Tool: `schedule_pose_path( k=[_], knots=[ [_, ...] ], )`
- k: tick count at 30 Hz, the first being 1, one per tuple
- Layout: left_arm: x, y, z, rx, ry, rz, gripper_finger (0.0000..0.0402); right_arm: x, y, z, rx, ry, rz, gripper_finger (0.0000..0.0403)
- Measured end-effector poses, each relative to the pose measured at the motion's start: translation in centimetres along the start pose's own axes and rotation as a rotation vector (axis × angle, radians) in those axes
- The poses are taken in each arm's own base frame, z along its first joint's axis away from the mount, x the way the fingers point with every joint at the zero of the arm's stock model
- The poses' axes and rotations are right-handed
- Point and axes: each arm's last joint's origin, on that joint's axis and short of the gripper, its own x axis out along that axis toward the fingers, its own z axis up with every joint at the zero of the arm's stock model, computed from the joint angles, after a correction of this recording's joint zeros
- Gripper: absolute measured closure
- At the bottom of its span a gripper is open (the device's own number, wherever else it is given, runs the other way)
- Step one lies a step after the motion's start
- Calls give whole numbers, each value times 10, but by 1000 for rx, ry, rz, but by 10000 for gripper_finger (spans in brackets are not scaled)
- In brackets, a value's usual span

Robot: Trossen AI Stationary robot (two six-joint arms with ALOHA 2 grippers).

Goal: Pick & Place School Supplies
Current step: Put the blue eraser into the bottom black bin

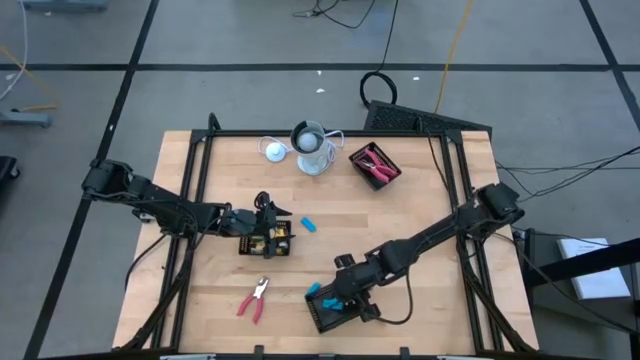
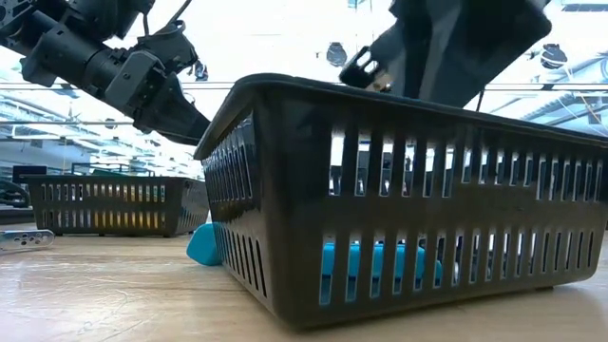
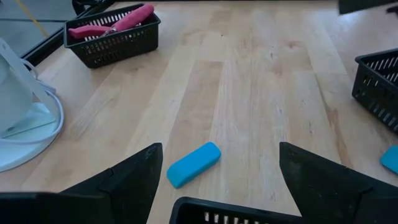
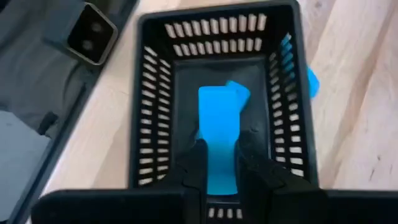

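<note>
My right gripper (image 4: 222, 171) hangs over the near black mesh tray (image 1: 322, 318), shut on a light-blue oblong piece (image 4: 217, 118). A second light-blue piece (image 4: 241, 92) lies on that tray's floor, and another (image 4: 311, 81) lies on the table against its outer wall. My left gripper (image 3: 219, 148) is open above the far rim of the middle tray (image 1: 268, 242), which holds yellow-and-black pieces. A light-blue piece (image 3: 194, 163) lies flat on the table just beyond its fingers. Red-handled pliers (image 1: 255, 298) lie on the table near the front edge. My right gripper pinches the light-blue piece between its two fingers (image 4: 198, 167), on the piece's long sides near the end closest to the wrist (image 4: 221, 163). The fingers come from above, pointing down into the tray, with the piece running along them. Whether its far end touches the tray floor, I cannot tell.
A third mesh tray (image 1: 375, 165) with red-handled pliers sits at the table's far right. A pale grey cup (image 1: 312, 150) and a round white disc (image 1: 274, 150) stand at the far middle. Bare wood lies between the trays.
</note>
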Motion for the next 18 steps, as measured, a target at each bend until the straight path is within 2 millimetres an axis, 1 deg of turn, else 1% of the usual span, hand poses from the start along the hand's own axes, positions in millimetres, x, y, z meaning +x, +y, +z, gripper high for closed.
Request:
schedule_pose_path(
  k=[6, 10, 13, 16, 18],
  knots=[
    [0, 0, 0, 5, 5, 1, 76, 9, -12, -3, 32, 25, -7, 357],
    [0, 0, -1, 6, 6, 0, 76, 14, -15, -2, 8, 10, -4, 302],
    [0, 0, -1, 6, 7, 0, 76, 14, -15, 2, 4, -29, -1, 261],
    [0, 0, -1, 6, 7, -2, 76, 13, -16, 4, 10, -45, -2, 234],
    [0, 0, -1, 7, 7, -2, 76, 13, -16, 5, 16, -57, -1, 224]
  ],
)
